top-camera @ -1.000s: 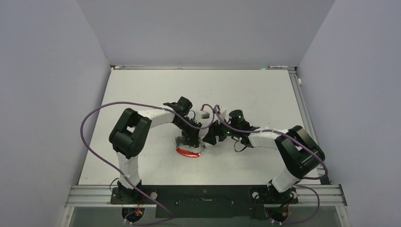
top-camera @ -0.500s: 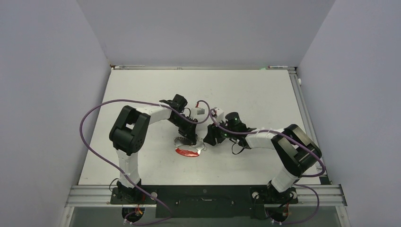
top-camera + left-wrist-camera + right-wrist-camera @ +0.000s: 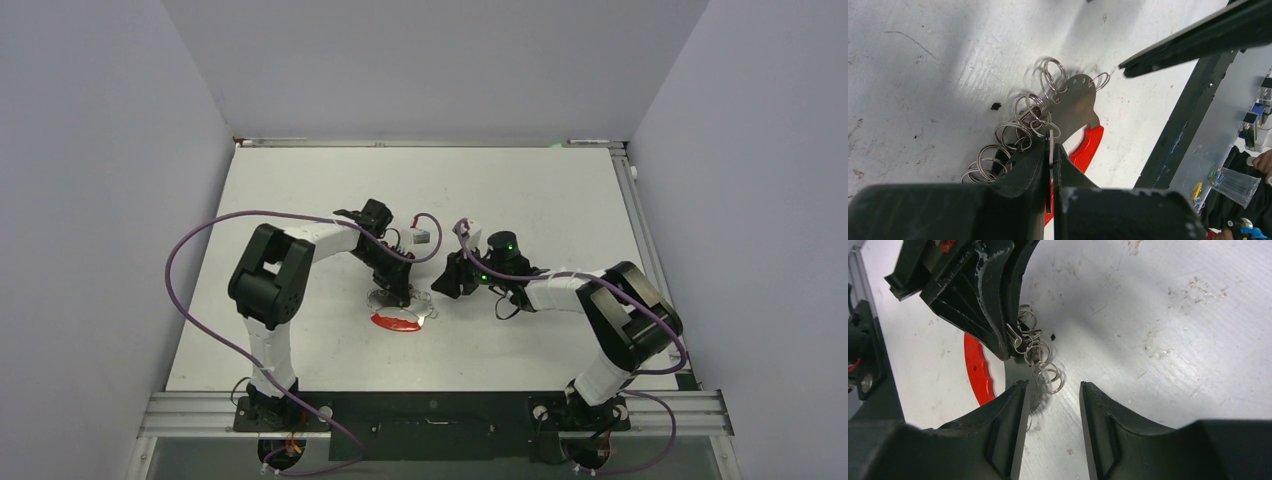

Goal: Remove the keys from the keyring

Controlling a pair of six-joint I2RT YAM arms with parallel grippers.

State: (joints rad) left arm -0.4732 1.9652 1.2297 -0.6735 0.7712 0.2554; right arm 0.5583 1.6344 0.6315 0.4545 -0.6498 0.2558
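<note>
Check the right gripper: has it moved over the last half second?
Yes. The right gripper has backed off rightward, away from the keyring, which has not shifted.

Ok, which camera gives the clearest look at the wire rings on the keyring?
Left wrist: the wire rings lie spread out, linked to the grey-and-red band. Right wrist shows a few, the left tool covering the rest. Top external gives only a silvery glint.
</note>
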